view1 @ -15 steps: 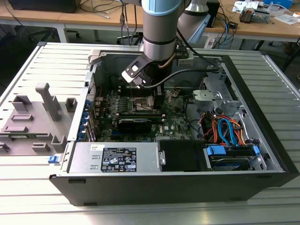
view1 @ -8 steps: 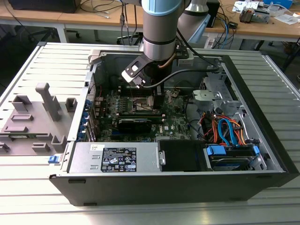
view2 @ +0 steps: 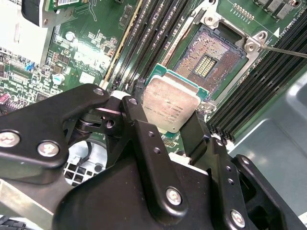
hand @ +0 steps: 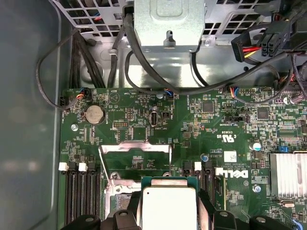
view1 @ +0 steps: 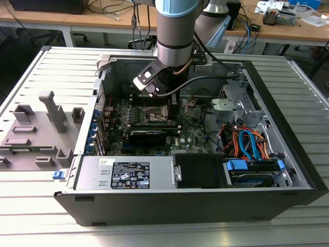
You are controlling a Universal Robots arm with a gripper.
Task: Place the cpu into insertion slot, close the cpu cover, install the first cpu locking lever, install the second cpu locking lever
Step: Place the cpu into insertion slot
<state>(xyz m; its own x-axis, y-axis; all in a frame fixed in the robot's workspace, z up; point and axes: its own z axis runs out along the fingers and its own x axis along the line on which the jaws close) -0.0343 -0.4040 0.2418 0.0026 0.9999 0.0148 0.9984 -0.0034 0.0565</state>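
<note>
Ribbed grey desk (view1: 36, 216) carries an open computer case (view1: 180, 206) with the arm's end inside it. In the second wrist view the claw (view2: 165, 117) grips the cpu (view2: 170, 108) by two opposite edges, over the green motherboard (view2: 91, 52), just beside the bare insertion slot (view2: 209, 61). The cpu cover (hand: 135, 146) stands swung open in the first wrist view.

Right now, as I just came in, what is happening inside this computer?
A robot arm reaches into an open computer case. Its pincer is shut on the cpu, holding it by the edges above the motherboard. The insertion slot is empty with its contacts bare, and the cpu cover is open. The chip is not yet seated.
</note>
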